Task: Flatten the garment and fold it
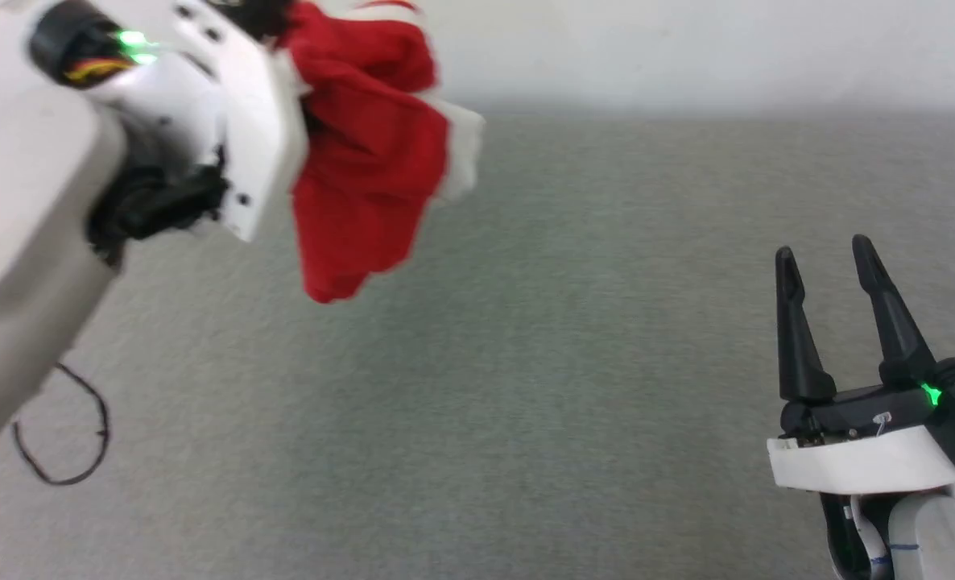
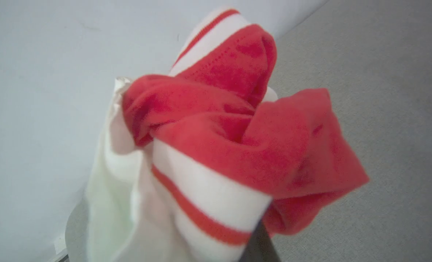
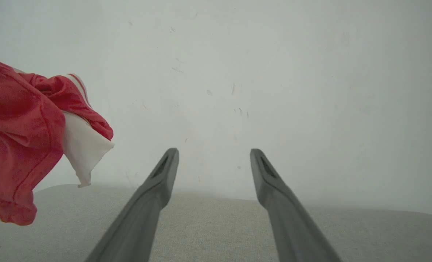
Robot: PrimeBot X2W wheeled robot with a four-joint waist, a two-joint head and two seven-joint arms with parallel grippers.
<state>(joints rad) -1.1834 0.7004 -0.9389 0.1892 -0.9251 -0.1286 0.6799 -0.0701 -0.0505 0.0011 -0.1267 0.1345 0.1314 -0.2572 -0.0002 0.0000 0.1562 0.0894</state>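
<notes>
The garment [image 1: 365, 153] is a bunched red shirt with white striped trim, hanging in the air above the grey surface at the upper left of the head view. My left gripper [image 1: 264, 20] is shut on its top, and the cloth hides the fingertips. In the left wrist view the garment [image 2: 238, 145] bulges around one dark finger [image 2: 259, 243] at the bottom edge. My right gripper [image 1: 824, 254] stands open and empty at the lower right, well away from the shirt. The right wrist view has the right gripper [image 3: 214, 153] facing the wall, with the garment [image 3: 23, 138] dangling at far left.
A grey fabric-covered surface [image 1: 566, 362] spreads below, ending at a white wall [image 1: 687, 48] at the back. A thin black cable loop [image 1: 63, 427] lies on the surface at the lower left, beside my pale left forearm [image 1: 26, 242].
</notes>
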